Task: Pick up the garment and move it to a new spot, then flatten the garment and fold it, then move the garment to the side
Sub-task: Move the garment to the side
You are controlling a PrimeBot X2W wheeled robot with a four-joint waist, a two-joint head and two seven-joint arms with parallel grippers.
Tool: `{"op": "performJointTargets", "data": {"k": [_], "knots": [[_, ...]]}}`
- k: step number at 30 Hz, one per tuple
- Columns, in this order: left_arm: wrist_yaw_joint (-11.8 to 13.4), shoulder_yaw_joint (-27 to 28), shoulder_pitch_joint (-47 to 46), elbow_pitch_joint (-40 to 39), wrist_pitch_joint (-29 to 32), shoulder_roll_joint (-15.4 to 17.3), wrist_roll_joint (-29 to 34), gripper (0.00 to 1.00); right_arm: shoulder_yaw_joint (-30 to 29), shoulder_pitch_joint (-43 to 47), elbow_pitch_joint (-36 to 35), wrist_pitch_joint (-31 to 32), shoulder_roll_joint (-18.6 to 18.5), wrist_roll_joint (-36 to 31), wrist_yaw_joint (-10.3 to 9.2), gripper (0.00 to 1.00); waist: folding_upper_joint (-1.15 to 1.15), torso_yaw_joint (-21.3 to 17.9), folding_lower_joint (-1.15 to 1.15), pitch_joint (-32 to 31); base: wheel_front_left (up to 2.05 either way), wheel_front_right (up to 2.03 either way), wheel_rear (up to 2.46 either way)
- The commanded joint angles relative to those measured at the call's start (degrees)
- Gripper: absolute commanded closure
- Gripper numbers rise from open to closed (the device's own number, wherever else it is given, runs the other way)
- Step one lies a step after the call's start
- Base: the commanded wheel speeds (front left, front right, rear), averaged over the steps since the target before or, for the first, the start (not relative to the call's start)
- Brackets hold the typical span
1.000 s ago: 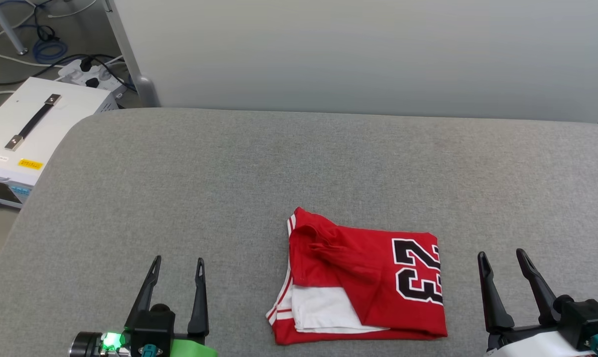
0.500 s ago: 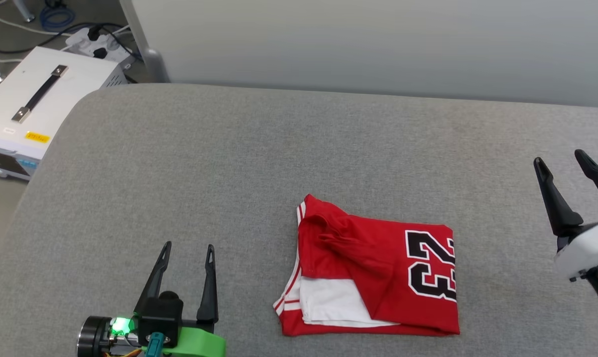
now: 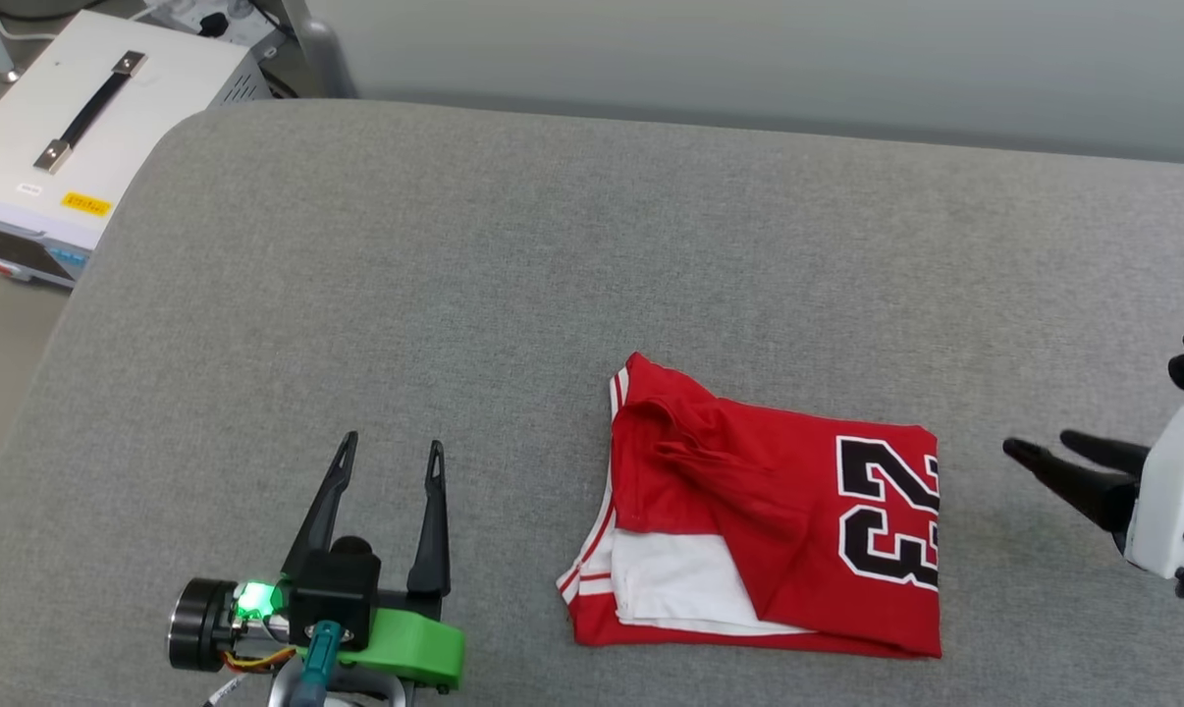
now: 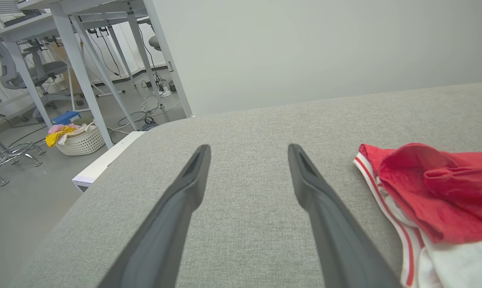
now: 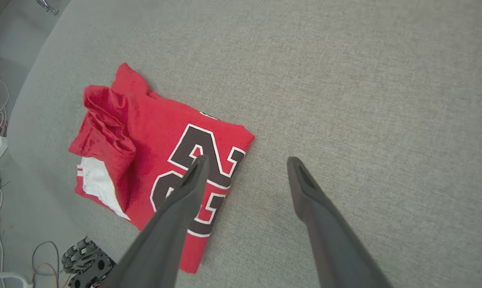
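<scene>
Garment lies folded, our left gripper and right gripper agape, empty; a one-layer pinch could unravel it.

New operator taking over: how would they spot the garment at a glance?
On the grey padded surface, look between the left claw and right claw. The garment lies there folded: bright red, white panel at one corner, black white-edged 23.
</scene>
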Motion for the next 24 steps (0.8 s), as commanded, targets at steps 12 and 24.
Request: {"op": "performJointTargets", "data": {"k": [12, 24], "knots": [[-0.31, -1.00, -3.34, -0.61, -0.34, -1.04, 0.46, 0.00, 4.54, 1.16, 4.68, 3.42, 1.53, 5.64, -0.02, 0.00, 0.00, 2.92, 0.00, 5.05, 0.00, 0.00, 0.00], [-0.41, -1.74, -5.31, -0.27, -0.34, -1.46, 0.49, 0.00, 13.32, -2.20, 8.69, -0.66, 5.19, 6.20, -0.02, 0.00, 0.00, 3.76, 0.00, 7.79, 0.00, 0.00, 0.00]]}}
